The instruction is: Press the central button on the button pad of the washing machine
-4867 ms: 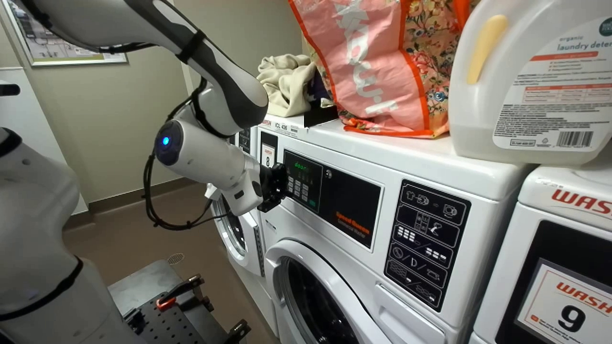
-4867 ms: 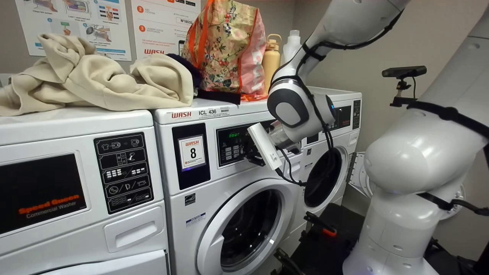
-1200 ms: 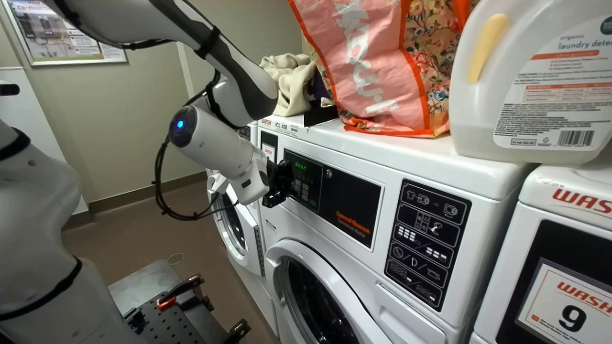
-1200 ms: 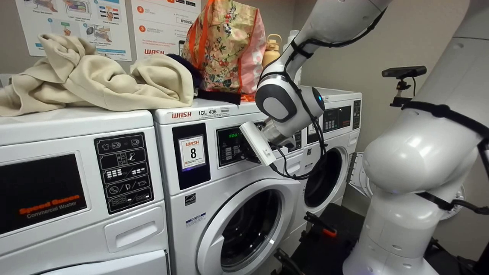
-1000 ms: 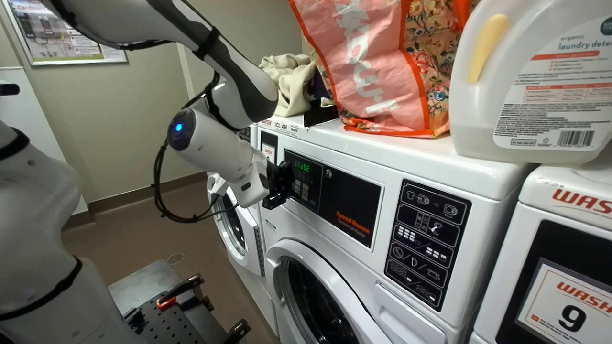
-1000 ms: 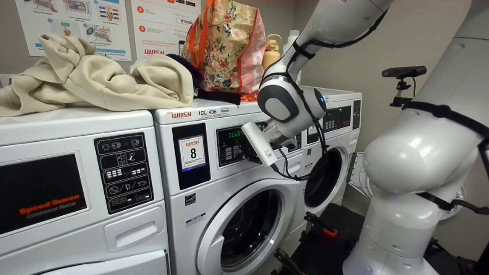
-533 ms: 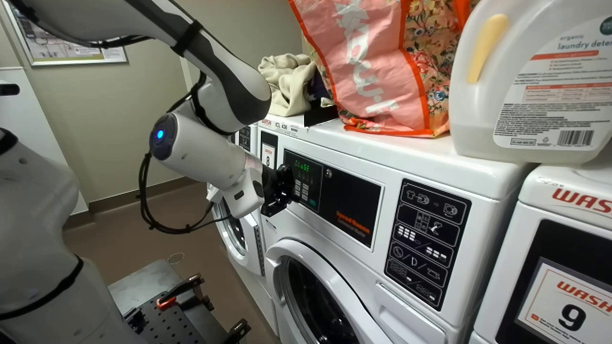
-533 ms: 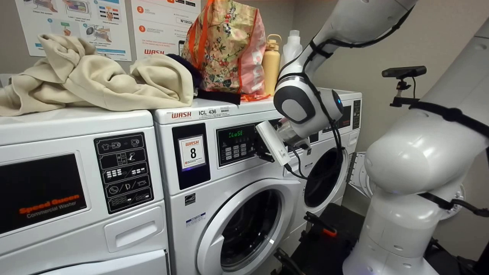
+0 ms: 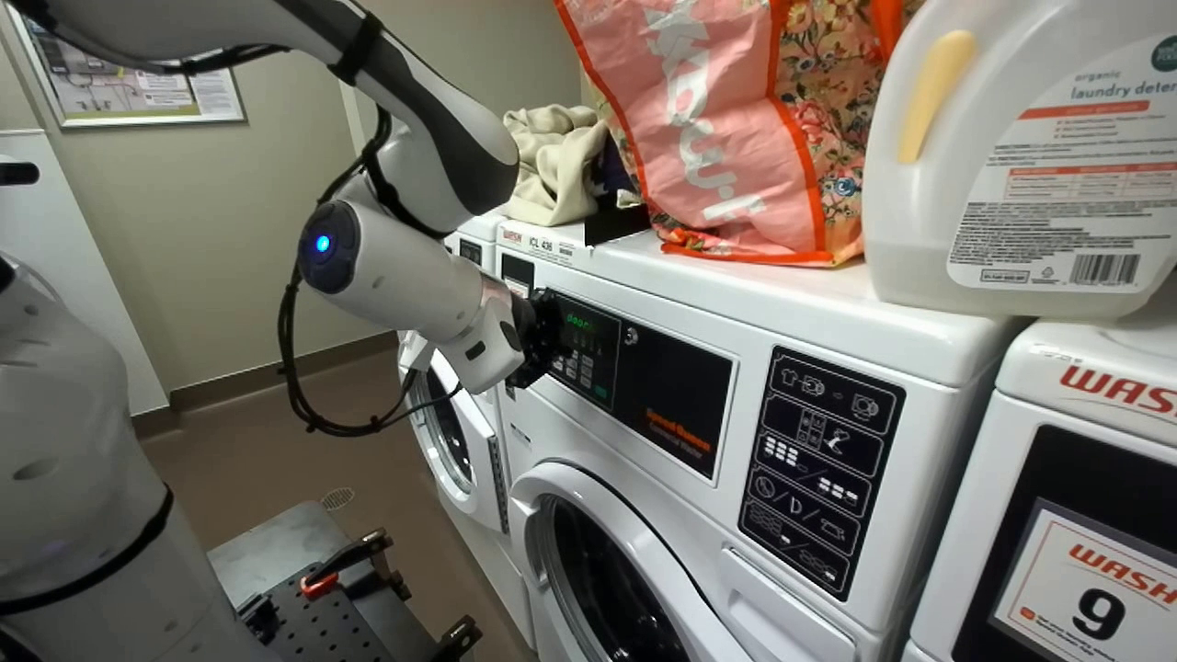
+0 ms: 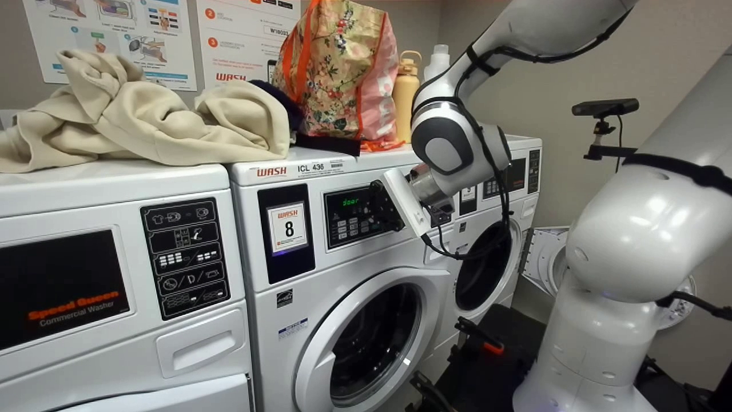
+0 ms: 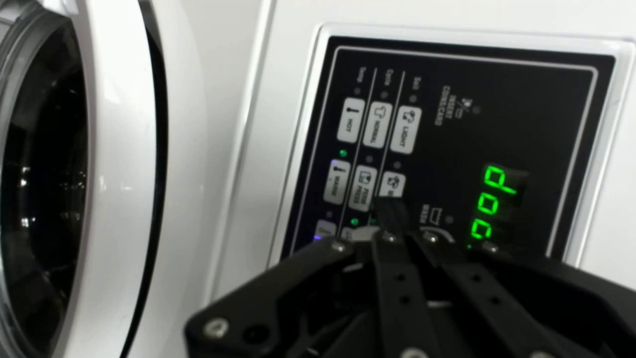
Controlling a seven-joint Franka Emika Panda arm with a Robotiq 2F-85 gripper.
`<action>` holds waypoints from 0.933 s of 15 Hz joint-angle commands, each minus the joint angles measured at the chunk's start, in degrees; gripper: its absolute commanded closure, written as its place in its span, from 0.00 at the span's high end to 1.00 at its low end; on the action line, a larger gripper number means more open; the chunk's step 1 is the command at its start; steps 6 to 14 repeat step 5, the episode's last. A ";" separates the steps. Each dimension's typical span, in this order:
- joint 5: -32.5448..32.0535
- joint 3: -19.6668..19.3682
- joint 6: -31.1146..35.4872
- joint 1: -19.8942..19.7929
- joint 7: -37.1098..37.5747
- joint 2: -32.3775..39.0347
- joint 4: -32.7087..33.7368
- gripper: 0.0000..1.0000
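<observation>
The white washing machine (image 9: 699, 299) has a black control panel with a green display reading "door". Its button pad (image 10: 351, 228) has rows of pale buttons and also shows in an exterior view (image 9: 579, 370). In the wrist view the pad stands turned on its side. The central button, PERM PRESS (image 11: 363, 186), is visible there. My gripper (image 11: 392, 211) is shut with its fingertips together and nothing seen between them. The tips overlap the end of the neighbouring button (image 11: 392, 183), beside the central one. Whether they touch the panel cannot be told. Lower pad buttons are partly hidden behind the fingers.
A floral bag (image 10: 337, 80) and beige cloth (image 10: 143, 123) lie on top of the machines. A detergent jug (image 9: 1021, 211) stands on top too. The round washer door (image 10: 372, 337) sits below the panel. Another washer (image 10: 194, 183) stands alongside.
My gripper moved mainly up, and a little sideways, within about the last second. The display changed from "CLOSE" to "door".
</observation>
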 commanded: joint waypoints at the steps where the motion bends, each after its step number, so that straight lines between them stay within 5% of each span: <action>1: -3.03 -5.25 -0.27 5.64 2.28 -3.46 -1.59 0.00; 5: -3.47 -10.66 0.72 10.78 0.98 -4.33 -1.24 0.00; 14: -3.47 -10.66 0.72 10.78 0.98 -4.33 -1.24 0.00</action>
